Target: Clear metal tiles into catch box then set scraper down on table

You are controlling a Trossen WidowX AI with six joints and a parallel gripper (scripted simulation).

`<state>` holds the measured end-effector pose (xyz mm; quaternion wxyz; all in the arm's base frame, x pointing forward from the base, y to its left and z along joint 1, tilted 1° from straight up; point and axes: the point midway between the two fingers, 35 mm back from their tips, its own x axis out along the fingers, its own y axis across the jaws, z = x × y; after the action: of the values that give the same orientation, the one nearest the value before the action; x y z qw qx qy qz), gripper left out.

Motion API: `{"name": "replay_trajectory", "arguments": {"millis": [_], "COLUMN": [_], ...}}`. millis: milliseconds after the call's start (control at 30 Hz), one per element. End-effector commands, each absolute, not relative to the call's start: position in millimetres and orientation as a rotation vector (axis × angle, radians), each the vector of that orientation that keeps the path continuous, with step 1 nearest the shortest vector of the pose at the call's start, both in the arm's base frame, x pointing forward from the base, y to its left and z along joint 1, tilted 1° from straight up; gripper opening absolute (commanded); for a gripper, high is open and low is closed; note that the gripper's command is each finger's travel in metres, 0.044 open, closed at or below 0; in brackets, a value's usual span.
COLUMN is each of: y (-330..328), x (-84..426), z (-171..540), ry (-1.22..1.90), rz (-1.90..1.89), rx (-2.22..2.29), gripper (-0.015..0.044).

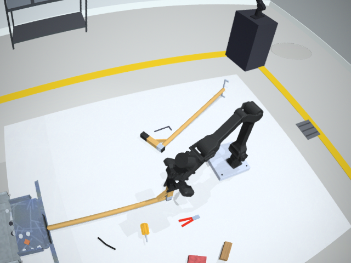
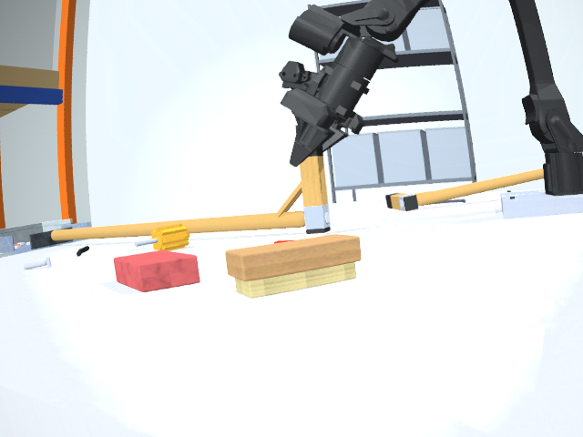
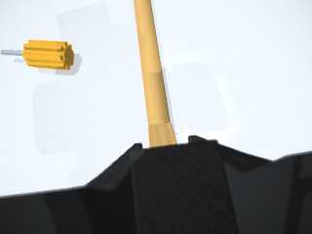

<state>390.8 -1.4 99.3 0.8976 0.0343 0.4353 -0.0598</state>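
- A robotics workshop or lab, by the look of it: a black jointed robot arm (image 1: pixel 211 144) (image 2: pixel 536 51) is mounted on a pale base plate (image 1: pixel 221 176) (image 2: pixel 513 207) on a white bench (image 1: pixel 98 161) (image 2: pixel 329 357).
- Hand tools lie about on that bench: red-handled pliers (image 1: pixel 185 221), a yellow-handled screwdriver (image 1: pixel 144 228) (image 2: pixel 170 237) (image 3: pixel 46 55) and a hex key (image 1: pixel 163 129).
- A yellow floor line marks the grey floor (image 1: pixel 136 42).
- A dark metal shelf unit (image 1: pixel 86 17) (image 2: pixel 464 113) holds grey bins (image 2: pixel 400 157).
- An orange upright (image 2: pixel 66 117) with a blue beam (image 2: pixel 28 94) resembles warehouse racking.
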Motion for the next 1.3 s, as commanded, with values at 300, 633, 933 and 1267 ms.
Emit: {"name": "replay_trajectory", "arguments": {"millis": [300,633,933,1267], "y": [-1.9,-0.6,-1.6,-3.0], "x": [412.7,430.6,443.3,457.1], "z": [103.7,104.3,104.2,106.7], "ry": [0.886,0.884,0.883,0.882], "rz": [-0.117,-0.116,-0.116,-0.116], "rx": [0.070,0.070,0.070,0.070], "gripper": [0.0000,0.0000,0.0000,0.0000]}}
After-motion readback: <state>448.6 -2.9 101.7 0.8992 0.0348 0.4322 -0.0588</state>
